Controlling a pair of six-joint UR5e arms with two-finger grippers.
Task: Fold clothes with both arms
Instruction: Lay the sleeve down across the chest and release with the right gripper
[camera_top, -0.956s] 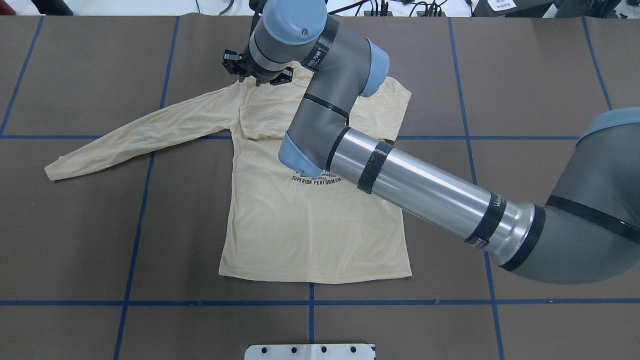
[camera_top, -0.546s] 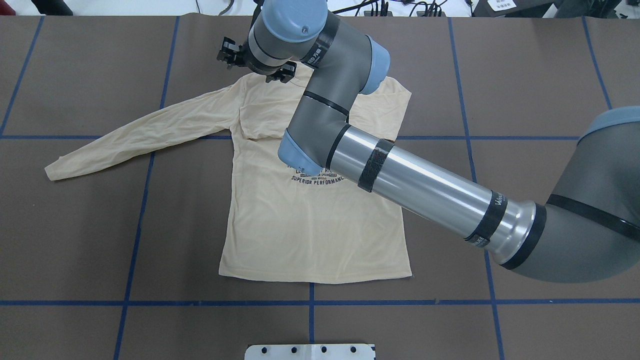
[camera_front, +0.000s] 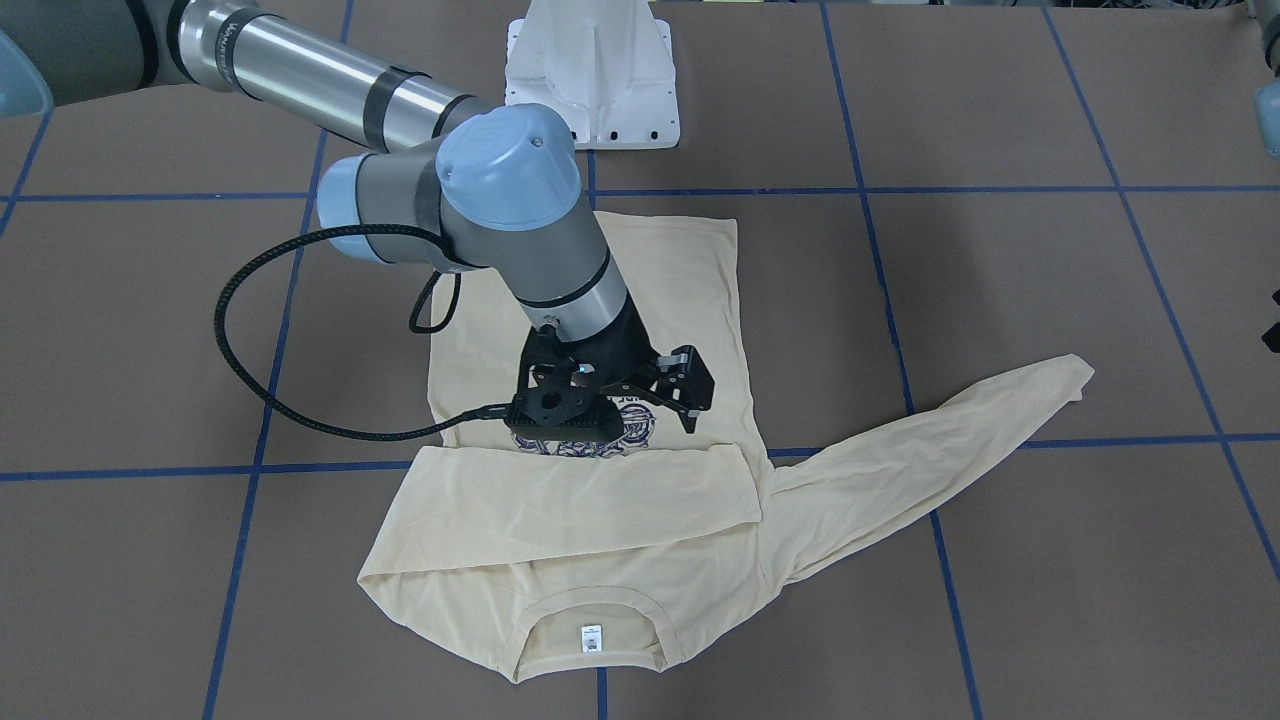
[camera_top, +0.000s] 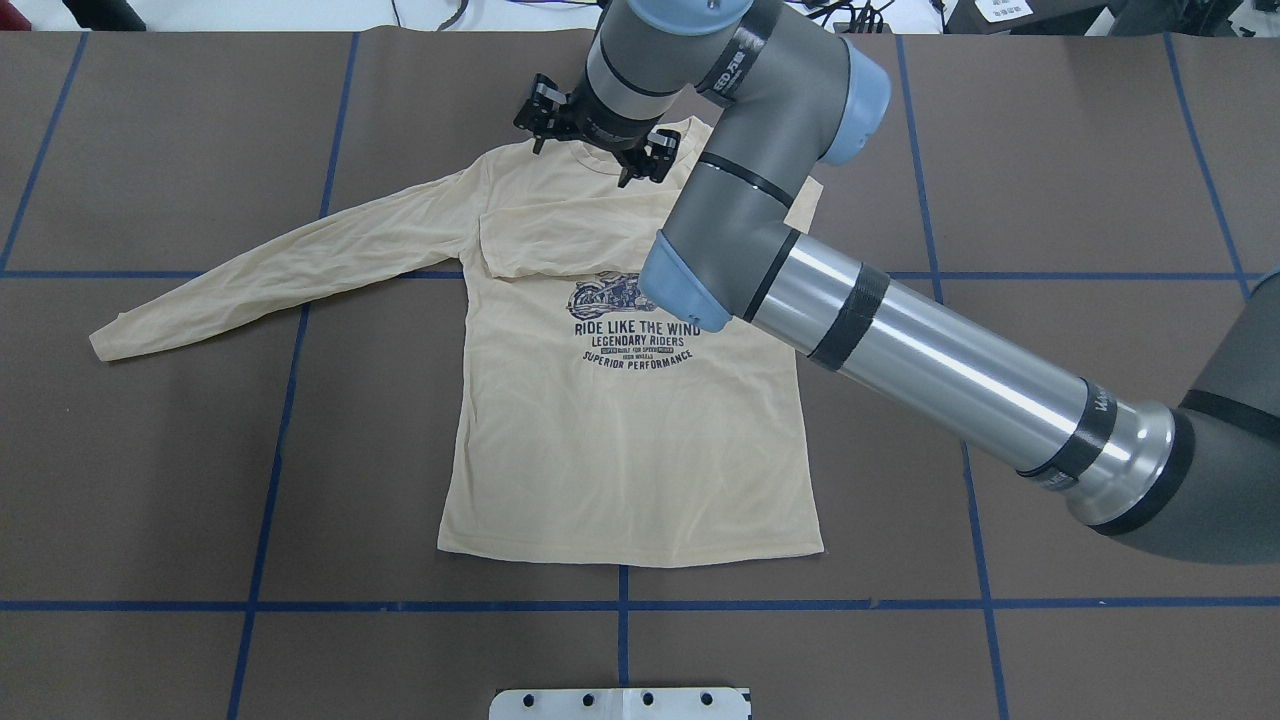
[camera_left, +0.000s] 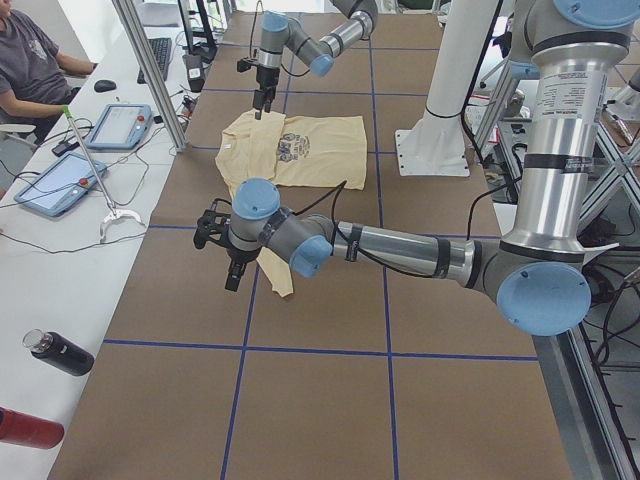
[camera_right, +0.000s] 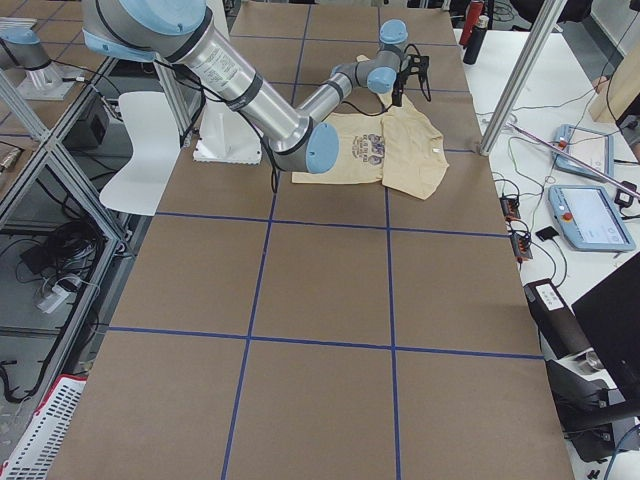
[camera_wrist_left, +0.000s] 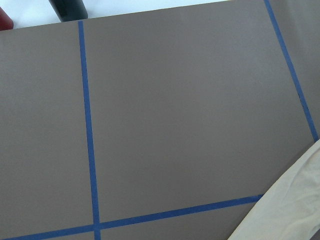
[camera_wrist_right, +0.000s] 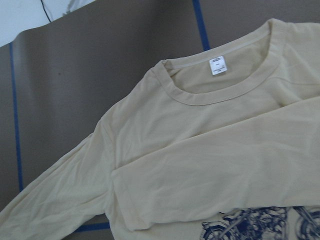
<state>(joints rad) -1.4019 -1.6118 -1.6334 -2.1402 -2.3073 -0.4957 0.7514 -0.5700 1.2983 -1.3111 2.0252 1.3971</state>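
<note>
The right pincer (camera_top: 592, 142) hangs spread and empty over the folded sleeve of the T-shirt (camera_top: 620, 450), which lies flat and print-up on the table (camera_top: 150, 450) beneath it. The folded sleeve (camera_front: 580, 495) lies across the chest beneath this pincer, and the outstretched sleeve (camera_top: 280, 265) runs away to its left. The step in hand appears to be folding that second sleeve. The left pincer (camera_left: 226, 262) hovers above the table with the cuff (camera_wrist_left: 295, 210) just beside it; it is spread. Guide it onto the cuff, pinch the sleeve layer only, lift little, and lay the sleeve across the chest parallel to the folded sleeve without dragging the body. The body's long axis runs from the collar beyond the right pincer to the hem (camera_top: 630, 550) on the base side. The collar points away from the robot.
</note>
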